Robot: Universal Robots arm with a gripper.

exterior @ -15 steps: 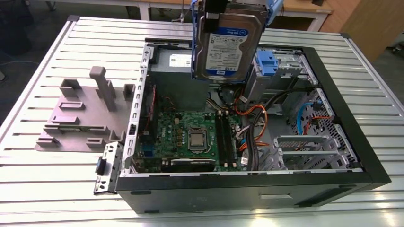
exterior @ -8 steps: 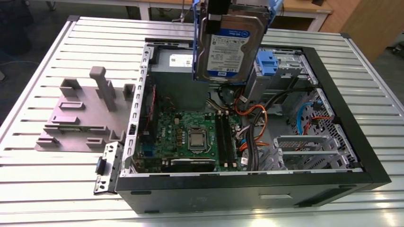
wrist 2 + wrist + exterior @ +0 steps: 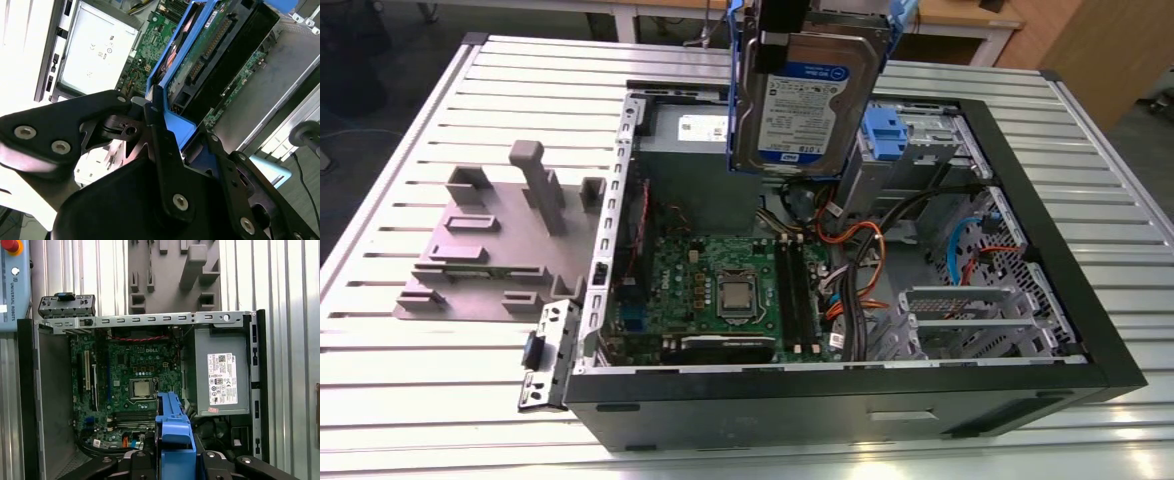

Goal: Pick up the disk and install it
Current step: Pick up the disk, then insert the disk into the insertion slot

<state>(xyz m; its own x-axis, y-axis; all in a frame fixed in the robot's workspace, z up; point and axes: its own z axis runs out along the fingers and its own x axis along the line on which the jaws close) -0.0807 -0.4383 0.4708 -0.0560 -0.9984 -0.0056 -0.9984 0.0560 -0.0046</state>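
The disk [image 3: 803, 95], a silver hard drive with a white-and-blue label in a blue carrier bracket, hangs upright in the air over the far part of the open computer case [image 3: 1047, 250]. My gripper [image 3: 807, 15] holds it from above, shut on the blue carrier. In the second wrist view the black fingers [image 3: 156, 125] clamp the carrier's blue edge [image 3: 172, 122], and the drive's connector end [image 3: 210, 50] points up toward the gripper. In the first wrist view the carrier [image 3: 173, 432] sits between the gripper [image 3: 175, 462] fingers, above the motherboard [image 3: 132, 385].
A grey plastic holder [image 3: 500, 235] with upright posts lies on the slatted metal table at the exterior view's left. Inside the case are the motherboard [image 3: 720, 290], a power supply [image 3: 220, 375], cables [image 3: 847, 240], another blue bracket [image 3: 887, 135] and a metal drive cage [image 3: 961, 320].
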